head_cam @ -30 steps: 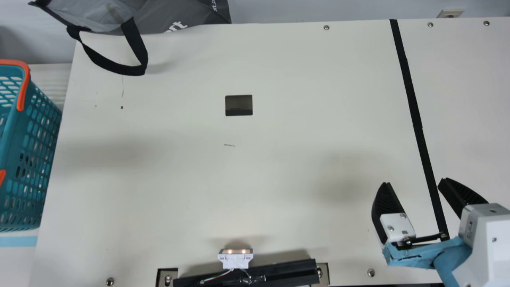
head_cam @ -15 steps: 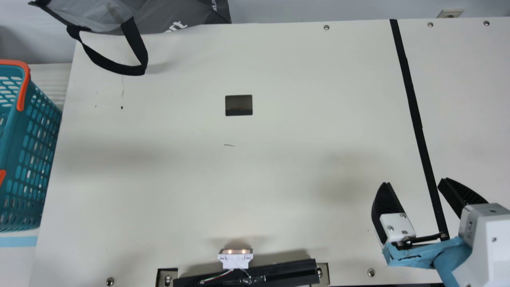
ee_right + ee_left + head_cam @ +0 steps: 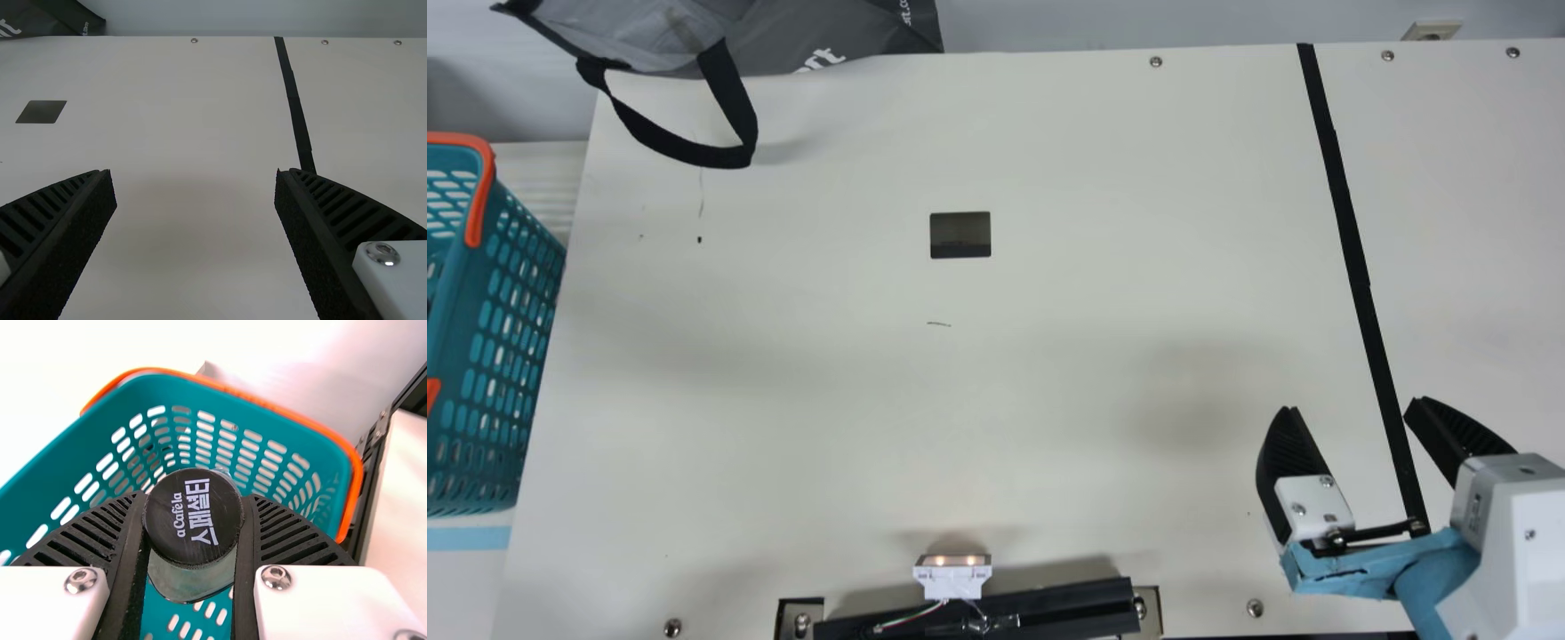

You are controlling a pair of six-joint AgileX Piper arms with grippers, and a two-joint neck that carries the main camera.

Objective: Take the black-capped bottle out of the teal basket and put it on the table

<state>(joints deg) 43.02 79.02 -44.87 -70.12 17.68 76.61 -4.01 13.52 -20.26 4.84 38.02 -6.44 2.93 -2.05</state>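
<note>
- The main view looks steeply down from the neck onto the table (image 3: 1049, 400), facing its far edge and the wall (image 3: 1138, 22).
- The left wrist view looks down into the teal basket (image 3: 464, 293), with the black cap (image 3: 193, 518) of the bottle very close to the lens.
- The right wrist view looks from lower down, at a shallower slant, across the table toward the same wall.
- Main and left wrist views share the basket: outer side in one, inside in the other.
- Main and right wrist views share the black strip (image 3: 1347, 222), dark rectangle (image 3: 960, 235), grey bag (image 3: 863, 36) and right gripper (image 3: 1352, 404).
</note>
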